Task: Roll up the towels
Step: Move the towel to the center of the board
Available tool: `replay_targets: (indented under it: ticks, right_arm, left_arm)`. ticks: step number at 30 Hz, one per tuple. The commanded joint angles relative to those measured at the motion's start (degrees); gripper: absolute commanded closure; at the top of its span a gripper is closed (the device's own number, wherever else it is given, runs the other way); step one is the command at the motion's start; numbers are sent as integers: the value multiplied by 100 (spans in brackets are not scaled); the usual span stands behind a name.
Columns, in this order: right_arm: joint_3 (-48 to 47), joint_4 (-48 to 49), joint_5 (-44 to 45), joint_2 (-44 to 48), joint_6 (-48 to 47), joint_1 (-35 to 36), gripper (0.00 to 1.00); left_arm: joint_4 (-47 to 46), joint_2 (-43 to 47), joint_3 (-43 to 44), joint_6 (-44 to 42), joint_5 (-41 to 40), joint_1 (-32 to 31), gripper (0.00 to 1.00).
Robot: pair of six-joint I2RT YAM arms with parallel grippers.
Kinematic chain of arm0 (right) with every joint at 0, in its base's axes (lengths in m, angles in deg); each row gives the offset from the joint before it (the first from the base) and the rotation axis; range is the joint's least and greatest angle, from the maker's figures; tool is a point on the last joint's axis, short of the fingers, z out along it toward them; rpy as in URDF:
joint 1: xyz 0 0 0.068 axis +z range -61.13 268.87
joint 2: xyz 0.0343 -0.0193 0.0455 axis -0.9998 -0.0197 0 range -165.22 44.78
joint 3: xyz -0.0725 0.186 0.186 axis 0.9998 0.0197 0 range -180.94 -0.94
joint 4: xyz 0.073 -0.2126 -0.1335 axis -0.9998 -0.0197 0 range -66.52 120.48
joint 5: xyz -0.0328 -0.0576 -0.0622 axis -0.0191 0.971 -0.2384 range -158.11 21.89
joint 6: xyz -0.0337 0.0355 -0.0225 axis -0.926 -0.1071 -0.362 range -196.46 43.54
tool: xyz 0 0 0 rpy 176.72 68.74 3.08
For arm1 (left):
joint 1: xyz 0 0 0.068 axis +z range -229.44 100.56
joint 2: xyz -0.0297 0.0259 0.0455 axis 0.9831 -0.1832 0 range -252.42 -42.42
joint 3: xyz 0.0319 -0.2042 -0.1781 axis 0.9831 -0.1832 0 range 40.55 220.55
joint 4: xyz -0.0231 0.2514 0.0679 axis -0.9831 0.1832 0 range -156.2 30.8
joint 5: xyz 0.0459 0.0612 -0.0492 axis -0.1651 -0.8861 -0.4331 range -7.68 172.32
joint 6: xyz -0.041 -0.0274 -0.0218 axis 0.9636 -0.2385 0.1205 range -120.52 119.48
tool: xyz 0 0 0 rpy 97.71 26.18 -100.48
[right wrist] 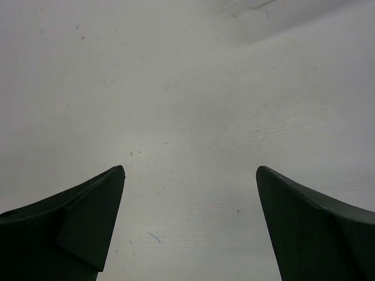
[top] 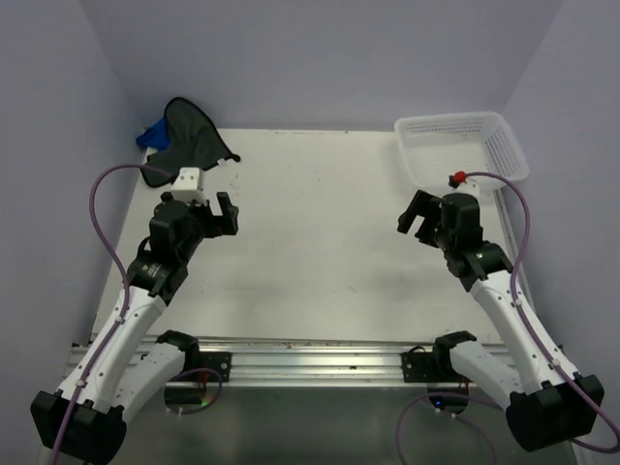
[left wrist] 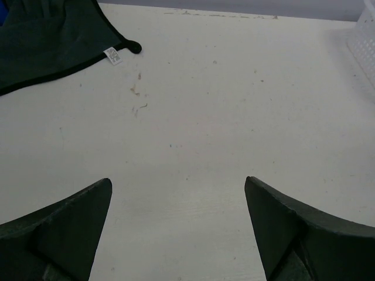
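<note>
The dark towel (top: 194, 136) lies crumpled in the far corner of the table (top: 320, 281) opposite the white mesh basket (top: 504, 155), well apart from it, its back part rising against the wall. The blue towel (top: 150, 136) sits just behind and partly under it, on the side away from the basket – only a small bright patch shows. In the left wrist view the dark towel (left wrist: 47, 41) spreads flat towards its edge, with a small white label (left wrist: 113, 55) at the hem nearest the basket (left wrist: 366, 41).

The left gripper (top: 228, 215) hangs over bare table, nearer the towels than the basket and touching neither; its fingers (left wrist: 64, 234) stand wide apart with nothing between them. The right gripper (top: 415, 215) hangs just in front of the basket – also spread wide and empty, its fingers (right wrist: 310, 228) framing only bare tabletop. The two grippers hang on either side of the middle of the table.
</note>
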Motion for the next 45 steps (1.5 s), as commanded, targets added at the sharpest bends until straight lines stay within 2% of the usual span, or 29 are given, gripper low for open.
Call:
replay_targets:
  ticks: [1,5,12,16,22,23,28,31,37,40,45]
  right_arm:
    - [-232,-83,154,-299,206,11,1]
    - [-260,-260,375,-370,154,11,1]
    - [92,91,-169,-220,-234,11,1]
    - [242,268,-661,-124,-383,11,1]
    - [215,303,-926,-27,-471,11,1]
    - [233,312,-926,-18,-445,19,1]
    - [312,330,-1233,17,-374,11,1]
    - [251,163,-1242,148,-383,11,1]
    - [479,408,-1382,421,-278,11,1]
    - [479,409,-1418,325,-251,11,1]
    - [523,488,-1576,158,-216,11,1]
  left_arm:
    - [-58,-39,57,-24,-114,41,0]
    - [-31,40,30,2,-281,50,0]
    - [48,-170,91,134,-1018,58,0]
    - [144,-486,328,432,-1143,93,1]
    - [495,-2031,2075,618,-826,234,0]
    - [592,-2574,2635,626,-809,382,0]
    - [804,-3773,3685,565,-923,884,0]
    - [1084,-4790,4431,521,-861,1279,0]
    - [1130,-6048,5022,425,-607,1797,1]
    - [1024,-6532,5259,267,-676,1807,0]
    - [1103,-7508,6129,152,-773,1825,2]
